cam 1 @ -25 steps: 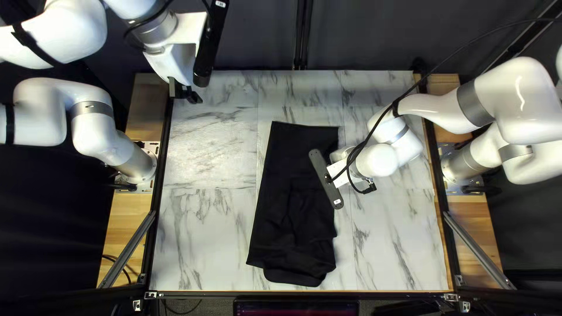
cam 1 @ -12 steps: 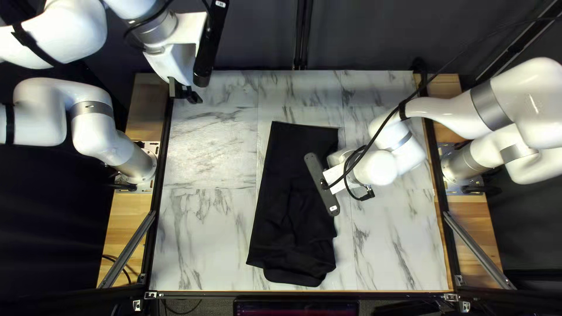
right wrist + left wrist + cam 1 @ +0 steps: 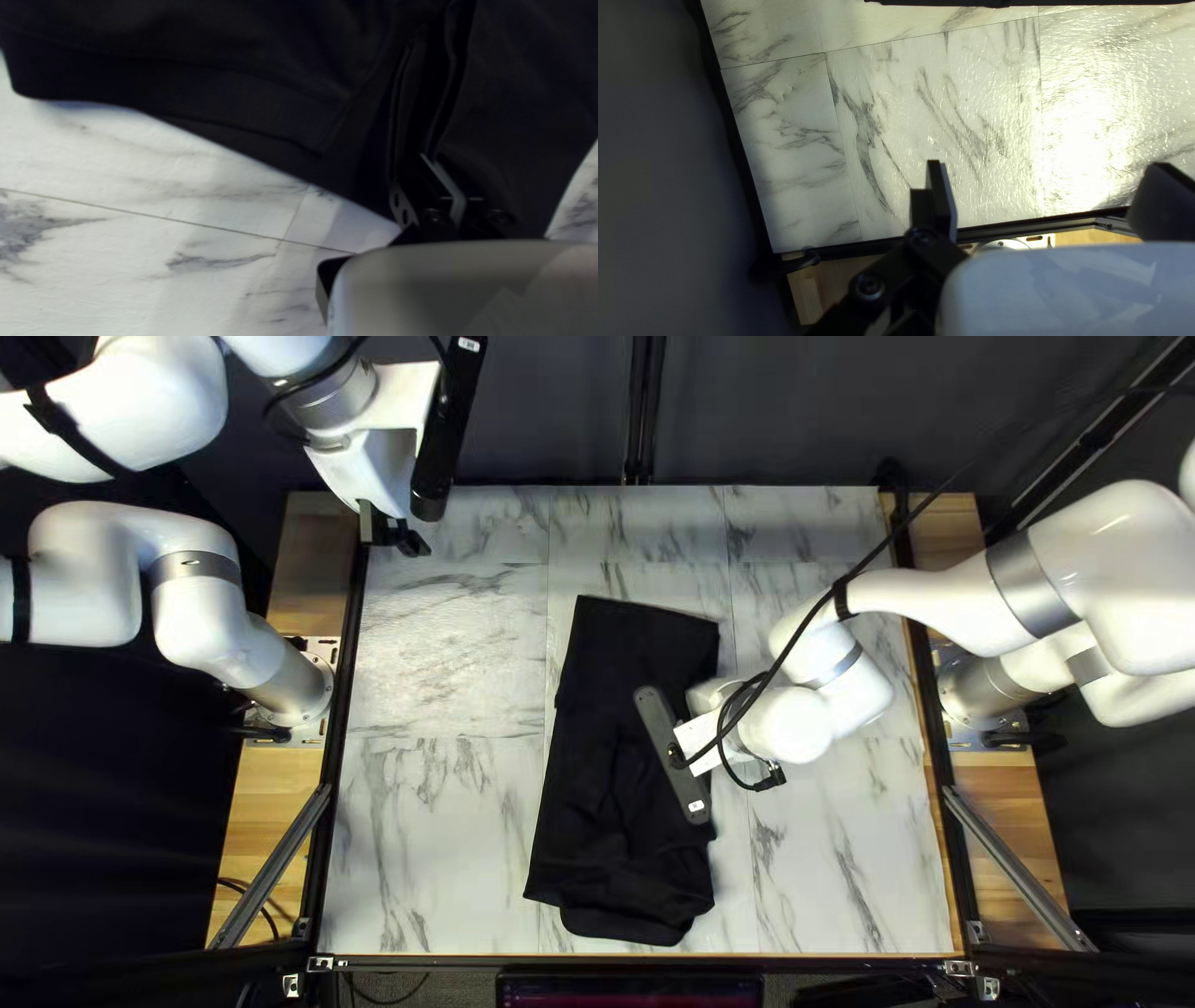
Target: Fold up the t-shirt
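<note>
While the black cloth t-shirt (image 3: 598, 722) lies in a long, rumpled strip at the middle of the white marble-patterned surface (image 3: 436, 846), your right black two-fingered gripper (image 3: 445, 177) pinches its fabric there, apparently mid-fold. Next, draw that layer over, lay it flat and release; your left gripper (image 3: 1049, 177), spread wide by the surface's far left corner, could help flatten it.
</note>
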You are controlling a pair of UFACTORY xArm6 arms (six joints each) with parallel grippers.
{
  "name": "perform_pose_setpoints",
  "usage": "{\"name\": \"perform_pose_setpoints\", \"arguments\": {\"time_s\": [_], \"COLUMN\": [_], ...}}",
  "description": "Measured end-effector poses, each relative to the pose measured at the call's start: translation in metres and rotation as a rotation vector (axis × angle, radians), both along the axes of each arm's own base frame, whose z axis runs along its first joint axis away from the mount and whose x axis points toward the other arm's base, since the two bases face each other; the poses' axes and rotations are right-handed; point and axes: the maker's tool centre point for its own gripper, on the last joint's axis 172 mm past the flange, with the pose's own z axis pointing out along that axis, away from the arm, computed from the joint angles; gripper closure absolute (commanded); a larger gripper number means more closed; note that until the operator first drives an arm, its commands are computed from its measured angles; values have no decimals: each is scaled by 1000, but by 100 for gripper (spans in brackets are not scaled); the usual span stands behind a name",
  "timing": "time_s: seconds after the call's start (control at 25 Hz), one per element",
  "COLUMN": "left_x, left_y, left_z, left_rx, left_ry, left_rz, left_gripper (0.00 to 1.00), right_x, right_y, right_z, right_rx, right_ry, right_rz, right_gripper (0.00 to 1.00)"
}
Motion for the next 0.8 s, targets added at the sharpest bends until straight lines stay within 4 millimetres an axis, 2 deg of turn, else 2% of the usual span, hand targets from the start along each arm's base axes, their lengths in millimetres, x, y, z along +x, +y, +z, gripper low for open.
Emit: {"name": "perform_pose_setpoints", "arguments": {"time_s": [0.04, 0.12, 0.16, 0.2, 0.24, 0.28, 0.52, 0.8], "left_x": [0, 0, 0, 0, 0, 0, 0, 0], "left_y": [0, 0, 0, 0, 0, 0, 0, 0], "left_z": [0, 0, 0, 0, 0, 0, 0, 0], "left_rx": [0, 0, 0, 0, 0, 0, 0, 0], "left_ry": [0, 0, 0, 0, 0, 0, 0, 0], "left_rz": [0, 0, 0, 0, 0, 0, 0, 0], "left_gripper": [0, 0, 0, 0, 0, 0, 0, 0], "right_x": [-3, -7, -7, -6, -6, -3, 7, -3], "right_y": [-2, -4, -4, -3, -2, -1, 2, -7], "right_z": [-2, -5, -6, -7, -9, -11, -6, 16], "right_rx": [5, 13, 17, 18, 21, 23, 37, 26], "right_ry": [1, 0, 0, 0, -1, -3, -29, -44], "right_rz": [-1, -3, -3, -2, 0, 3, 5, -35], "right_gripper": [100, 94, 84, 79, 25, 0, 0, 0]}}
